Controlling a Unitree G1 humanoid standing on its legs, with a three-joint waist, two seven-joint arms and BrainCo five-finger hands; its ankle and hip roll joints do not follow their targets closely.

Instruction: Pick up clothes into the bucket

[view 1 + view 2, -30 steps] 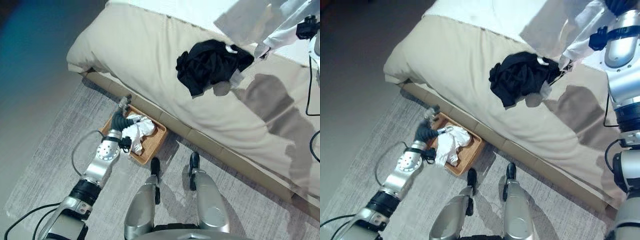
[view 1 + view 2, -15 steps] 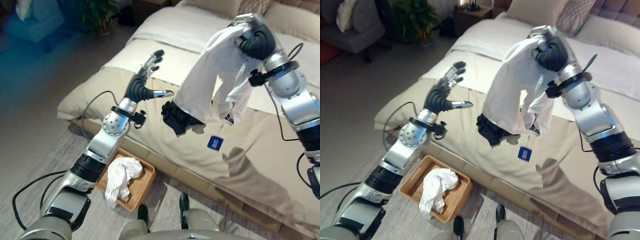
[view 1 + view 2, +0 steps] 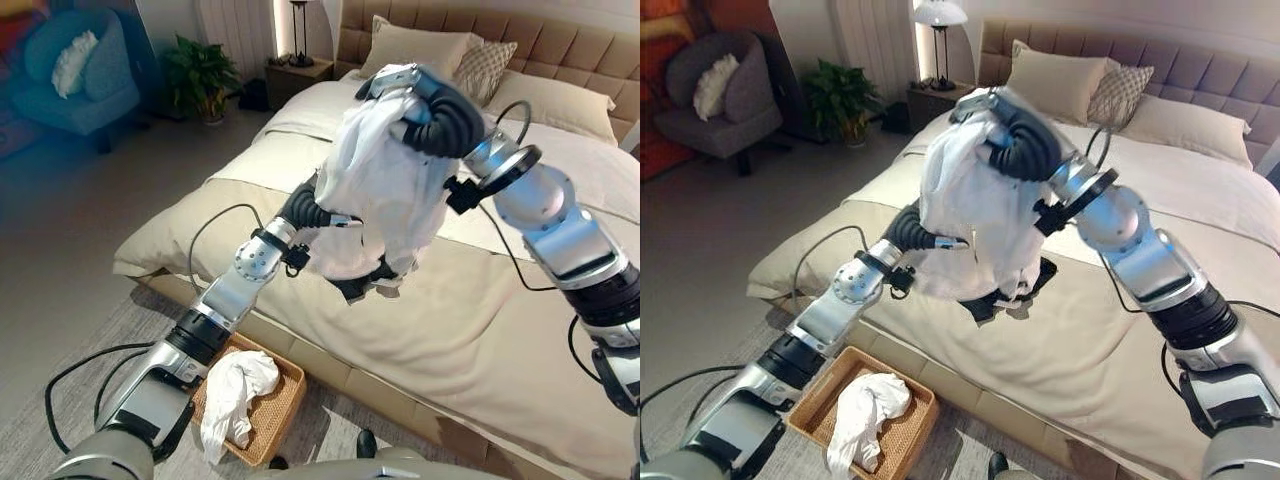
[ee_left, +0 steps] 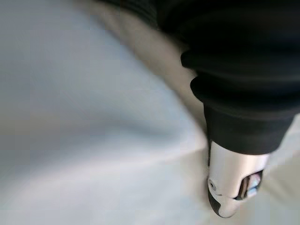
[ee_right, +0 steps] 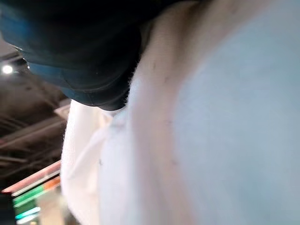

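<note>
1. In the left eye view, a white garment [image 3: 385, 190] is being held up high above the bed [image 3: 480, 330] by the right hand [image 3: 425, 105], whose fingers are being kept curled round the bunched top of the cloth.
2. The left hand [image 3: 312, 212] is being pressed against the hanging cloth from the robot's left; its fingers are partly hidden behind the cloth, so whether they are open or closed cannot be told.
3. A black garment [image 3: 362, 283] is partly seen on the bed just below the hanging white one (most of it is covered).
4. A wicker basket [image 3: 278, 420] is lying on the rug [image 3: 70, 425] beside the bed, with another white garment [image 3: 232, 395] draped in it and spilling over its near rim.
5. In the right eye view, the same white garment is being shown hanging between the two hands, well above the basket [image 3: 910, 435].
6. Pillows [image 3: 1080, 85] are being seen at the headboard, with a lamp [image 3: 940, 20], a potted plant [image 3: 840, 95] and an armchair [image 3: 715, 100] beyond the bed.
7. In the left wrist view, white cloth [image 4: 84, 140] is being touched by a finger [image 4: 232, 187] that is seen straight past the dark cover; the other fingers are out of sight.
8. In the right wrist view, white cloth [image 5: 187, 140] is being pressed close against the dark cover of the right hand [image 5: 79, 56].
</note>
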